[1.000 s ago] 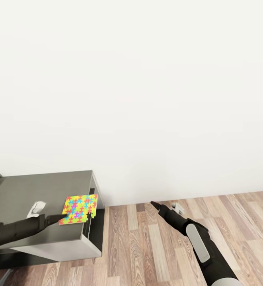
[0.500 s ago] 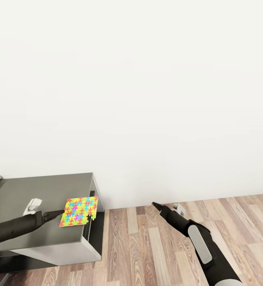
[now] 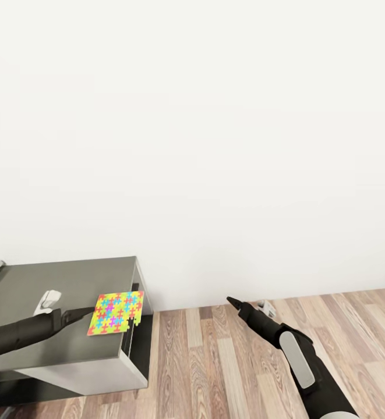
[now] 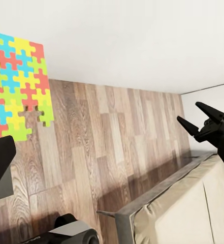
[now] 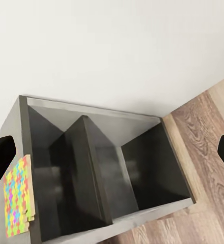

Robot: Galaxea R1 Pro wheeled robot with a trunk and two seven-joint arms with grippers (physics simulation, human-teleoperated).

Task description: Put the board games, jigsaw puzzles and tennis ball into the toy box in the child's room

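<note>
Head view, lower left of the frame: my left gripper [image 3: 91, 314] is open and empty by the jigsaw puzzle [image 3: 117, 312], which lies on the table, jutting over its edge. It looks thin, light and stiff. My right gripper [image 4: 200, 119] is spread, empty.

A plain white wall [image 3: 192, 128] takes up most of the head view, evenly lit. A brown-grey plank floor [image 3: 227, 361] runs from 3 to 6 o'clock. At 8 o'clock a dark grey surface [image 3: 52, 279] stands against the wall. Its open side holds dark compartments [image 5: 142, 168] split by a divider. The left wrist view shows a grey-framed bed [image 4: 183, 203] with a cream mattress.
</note>
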